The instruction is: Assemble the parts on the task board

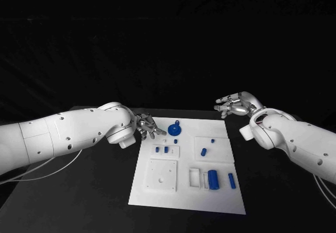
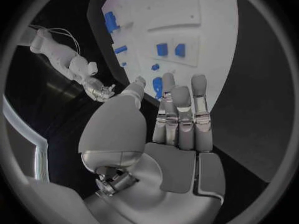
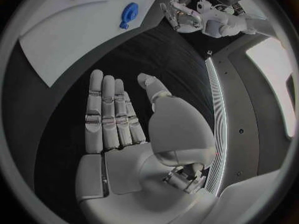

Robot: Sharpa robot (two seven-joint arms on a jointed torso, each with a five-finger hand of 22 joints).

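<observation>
White and flat on the black bench [image 1: 84,194], the task board [image 1: 185,196] carries blue parts [image 1: 213,179] across it. At its far left corner the left hand [image 1: 146,127] hovers, fingers straight, holding nothing, just beside a round blue part [image 1: 175,129]. Off the far right corner, the right hand [image 1: 235,105] hangs loosely spread and empty.

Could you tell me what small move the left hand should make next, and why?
Probably ease the left hand a little toward the round blue part lying at the task board's far edge. Its fingers are spread and hold nothing, and that part lies nearest them. The right hand hovers open off the board.
</observation>
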